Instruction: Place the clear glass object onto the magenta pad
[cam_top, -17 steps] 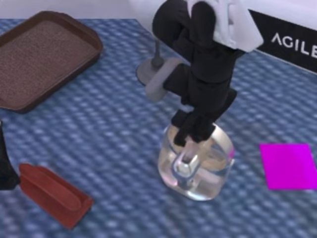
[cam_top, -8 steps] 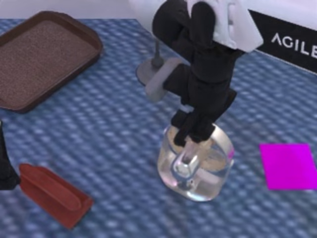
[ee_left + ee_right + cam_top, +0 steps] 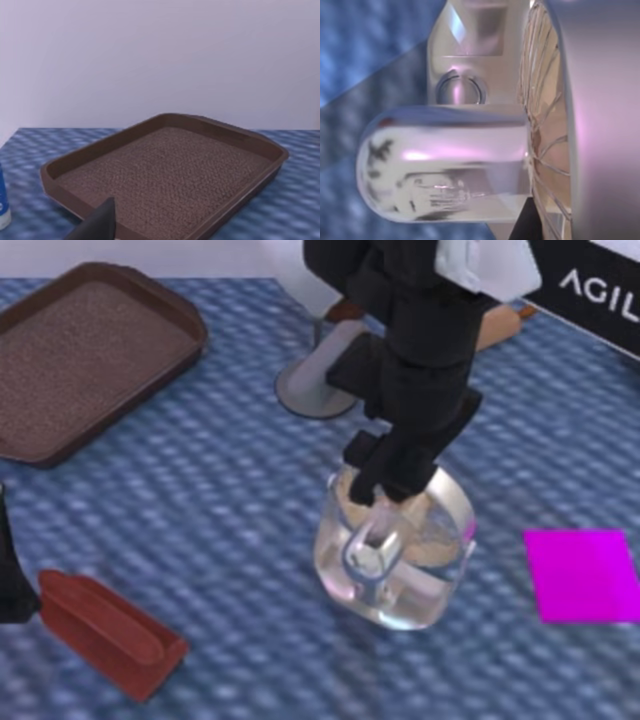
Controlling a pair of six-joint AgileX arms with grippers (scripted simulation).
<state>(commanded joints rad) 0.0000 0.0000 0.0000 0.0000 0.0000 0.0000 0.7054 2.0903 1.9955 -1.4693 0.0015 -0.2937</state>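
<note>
Glass mug in my right gripper, mid-table.

My right gripper's fingers are closed on the mug's rim by the handle. I see the mug left of the magenta pad, apart from it. My left arm sits parked at the left edge, near the brown tray.

Right gripper lowered mid-table, fingers clamped; left arm parked

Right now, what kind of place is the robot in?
Probably a pretend, computer-made robot practice table: a blue patterned tabletop, a brown tray, and my right claw on a glass mug near a magenta pad.
</note>
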